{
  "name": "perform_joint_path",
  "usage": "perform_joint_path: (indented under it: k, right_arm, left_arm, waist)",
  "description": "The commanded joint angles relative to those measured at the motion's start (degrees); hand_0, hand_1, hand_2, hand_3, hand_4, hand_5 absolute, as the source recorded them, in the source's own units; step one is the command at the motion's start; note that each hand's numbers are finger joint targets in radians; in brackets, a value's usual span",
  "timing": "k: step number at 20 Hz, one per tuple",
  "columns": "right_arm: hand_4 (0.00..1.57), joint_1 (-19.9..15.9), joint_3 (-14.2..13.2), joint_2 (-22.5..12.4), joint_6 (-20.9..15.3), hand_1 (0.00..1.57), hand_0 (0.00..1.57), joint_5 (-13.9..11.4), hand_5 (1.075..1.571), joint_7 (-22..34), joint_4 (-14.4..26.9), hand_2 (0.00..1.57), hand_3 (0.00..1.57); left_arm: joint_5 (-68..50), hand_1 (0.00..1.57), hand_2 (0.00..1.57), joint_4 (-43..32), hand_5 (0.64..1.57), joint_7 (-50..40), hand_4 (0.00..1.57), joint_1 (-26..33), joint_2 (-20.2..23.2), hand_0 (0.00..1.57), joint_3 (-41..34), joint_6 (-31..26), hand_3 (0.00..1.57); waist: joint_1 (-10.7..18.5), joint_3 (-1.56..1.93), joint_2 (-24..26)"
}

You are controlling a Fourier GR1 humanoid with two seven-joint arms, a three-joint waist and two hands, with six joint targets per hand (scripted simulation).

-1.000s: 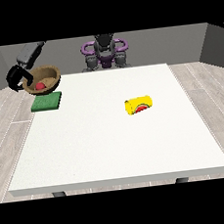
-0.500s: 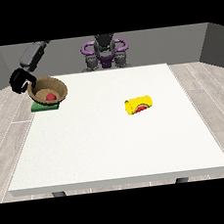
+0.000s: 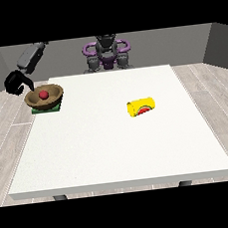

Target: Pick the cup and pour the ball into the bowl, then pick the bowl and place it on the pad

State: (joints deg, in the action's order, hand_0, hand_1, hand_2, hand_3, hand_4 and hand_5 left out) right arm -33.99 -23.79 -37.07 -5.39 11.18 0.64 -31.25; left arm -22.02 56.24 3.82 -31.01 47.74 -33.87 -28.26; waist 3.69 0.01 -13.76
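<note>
Table (image 3: 115, 151) fills most of what we see: a wide white top, with grey plank floor (image 3: 220, 104) on both sides and a grey wall behind. At the far edge we see the robot's torso (image 3: 107, 54), dark grey with purple rings at the shoulders, small against the wall.

From there one grey arm (image 3: 31, 56) reaches out to the view's left. It ends in the black hand at the view's left (image 3: 17, 83), which hangs just off the table's left edge, beside the bowl's rim. Its fingers curve downward, but we cannot tell whether they touch the bowl or close on anything. We see no other hand.

The brown bowl (image 3: 45, 98) sits upright on the green pad (image 3: 47, 108) near the table's far left corner, its mouth facing up. The pad shows only as a dark green edge under and in front of the bowl. Inside the bowl rests the red ball (image 3: 44, 94).

The yellow cup (image 3: 141, 106) lies on its side right of the table's centre, well apart from the bowl and hand. Its long axis runs roughly left to right across the view, slightly tilted, and a red patch shows on its near face. Nothing stands between the cup and the bowl.
</note>
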Motion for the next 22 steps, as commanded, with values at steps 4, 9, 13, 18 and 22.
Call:
perform_joint_path:
  k: [4, 9, 13, 18, 22]
  right_arm:
    - [0.0, -3.0, 0.2, 5.8, -4.7, 1.45, 1.45, 1.1, 1.54, -1.1, -2.4, 1.38, 0.75]
    - [0.19, -3.4, 1.7, 2.8, -5.7, 1.15, 1.15, -1.3, 1.532, -2.1, -2.3, 1.32, 1.0]
    - [0.0, -3.4, 4.1, 2.2, -0.4, 0.0, 0.0, -3.1, 1.442, -3.2, 0.1, 0.21, 0.0]
    - [0.0, -4.3, 5.0, 2.8, -0.6, 0.0, 0.0, -4.4, 1.407, -1.9, 3.5, 0.0, 0.0]
    - [0.2, -5.8, 5.6, -6.2, 7.6, 0.0, 0.0, -4.1, 1.375, 6.4, 0.7, 0.0, 0.0]
  left_arm:
    - [1.3, 0.0, 0.0, -5.0, 1.564, 5.9, 1.19, 0.1, 2.4, 0.0, -0.8, -1.6, 0.0]
    - [1.5, 0.0, 0.0, -5.1, 1.567, 6.7, 1.19, 0.7, 0.8, 0.0, -0.1, 0.1, 0.0]
    - [0.0, 0.0, 0.0, -2.6, 1.568, 4.0, 1.2, -0.7, 2.4, 0.0, -0.1, -0.1, 0.0]
    - [-0.9, 0.0, 0.0, 4.4, 1.569, -1.2, 1.19, -0.9, -2.3, 0.0, 3.3, 4.0, 0.0]
    - [2.3, 0.0, 0.0, 0.5, 1.569, 2.4, 1.19, 4.3, -4.3, 0.0, 4.2, 3.3, 0.0]
  waist:
    - [0.0, -0.04, -2.6]
    - [-0.2, -0.05, -2.0]
    - [1.4, 0.0, -3.4]
    - [2.0, 0.06, 0.6]
    - [-0.4, -0.06, 6.4]
